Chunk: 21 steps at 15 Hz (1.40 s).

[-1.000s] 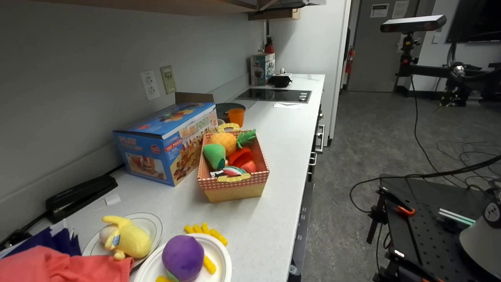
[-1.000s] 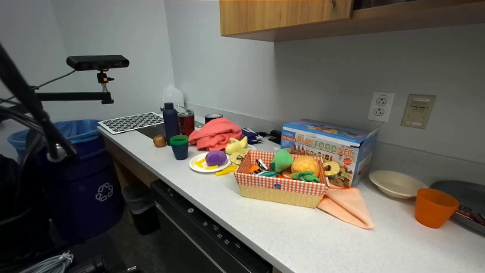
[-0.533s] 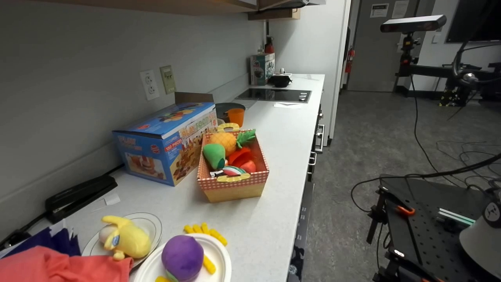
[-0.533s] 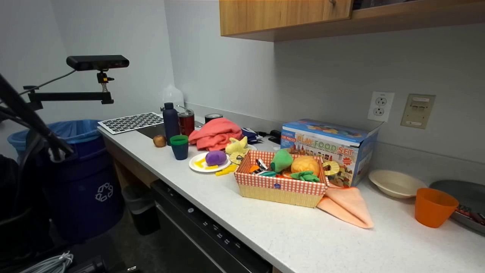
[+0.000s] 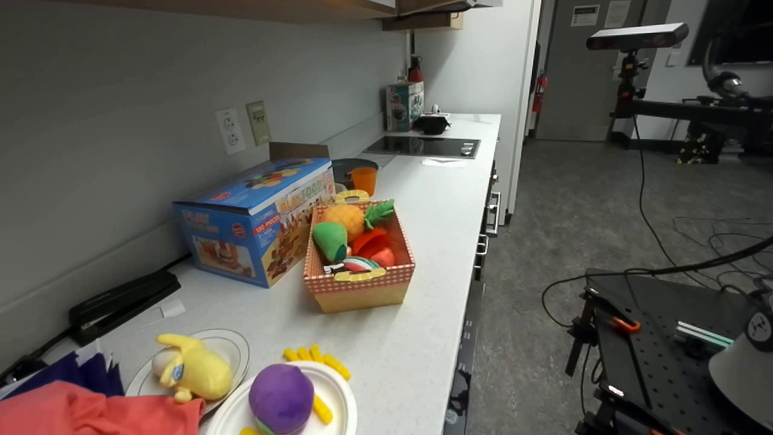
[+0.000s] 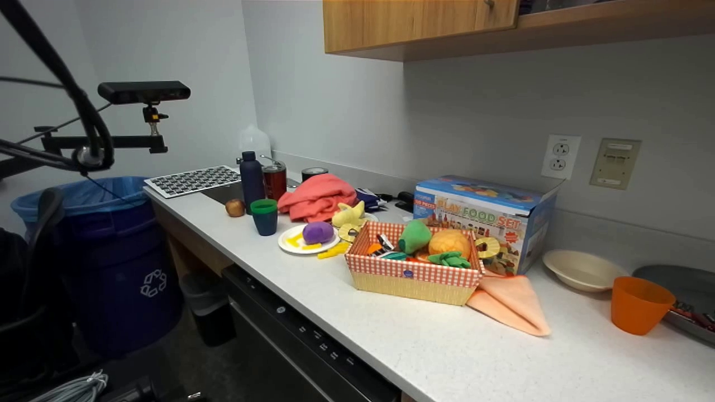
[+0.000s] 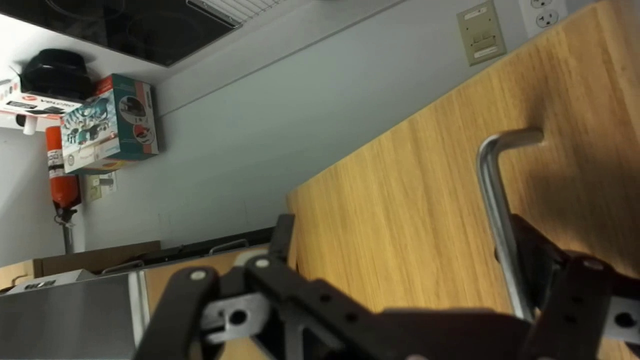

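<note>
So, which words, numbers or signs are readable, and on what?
"PLAY FOOD SET": blue oblong cardboard box
Recycling arrows: dark blue plastic bin
Too small or blurred: finer print on that box, black dishwasher, white carton, teal-and-white carton, red extinguisher, beige wall plate; white paper signs on the grey door.

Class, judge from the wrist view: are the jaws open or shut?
Open: the fingers stand wide apart, with a wooden door showing between them.
</note>
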{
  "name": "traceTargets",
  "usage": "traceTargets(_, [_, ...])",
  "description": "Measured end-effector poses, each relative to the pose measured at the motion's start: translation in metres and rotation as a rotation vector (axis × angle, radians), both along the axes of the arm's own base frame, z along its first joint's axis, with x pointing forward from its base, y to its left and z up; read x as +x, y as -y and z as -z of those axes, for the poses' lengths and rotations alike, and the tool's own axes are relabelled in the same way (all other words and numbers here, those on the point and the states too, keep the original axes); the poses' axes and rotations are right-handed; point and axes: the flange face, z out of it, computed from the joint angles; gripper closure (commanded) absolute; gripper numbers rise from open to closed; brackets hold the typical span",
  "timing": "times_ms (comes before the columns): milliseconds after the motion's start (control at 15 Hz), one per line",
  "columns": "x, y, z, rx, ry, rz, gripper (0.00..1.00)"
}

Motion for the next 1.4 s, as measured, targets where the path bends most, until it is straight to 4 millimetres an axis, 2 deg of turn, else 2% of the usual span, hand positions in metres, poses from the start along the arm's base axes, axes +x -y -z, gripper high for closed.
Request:
traceTargets(733, [-0.022, 0.042, -0.043, 0.003, -0.271, -0.065, 0.00])
traceTargets(1200, [-0.010, 0.047, -0.058, -0.012, -0.402, -0.127, 0.00])
traceTargets(1400, [0.000, 0.029, -0.083, -0.012, -0.487, -0.173, 0.00])
